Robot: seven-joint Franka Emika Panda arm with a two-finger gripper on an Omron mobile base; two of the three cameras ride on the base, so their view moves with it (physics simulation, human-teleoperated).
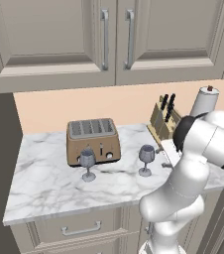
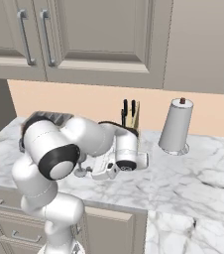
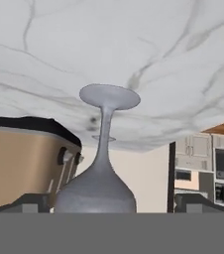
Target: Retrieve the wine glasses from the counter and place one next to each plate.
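Note:
Two smoky grey wine glasses stand upright on the marble counter (image 1: 44, 163) in front of the toaster, one on the left (image 1: 87, 163) and one on the right (image 1: 146, 158). My gripper (image 1: 162, 159) is just right of the right glass, level with it, jaws open. In the hand view, which is rolled upside down, that glass (image 3: 101, 163) fills the middle, its bowl lying just ahead of my spread fingertips (image 3: 29, 203) without contact. From the right base view my gripper (image 2: 98, 171) points left, and the arm hides most of the glass. The plates are out of view.
A tan four-slot toaster (image 1: 93, 140) stands behind the glasses. A knife block (image 1: 163, 119) and a paper towel roll (image 2: 176, 126) stand at the back right against the wall. Wall cabinets (image 1: 109, 39) hang above, and drawers run under the counter's front edge.

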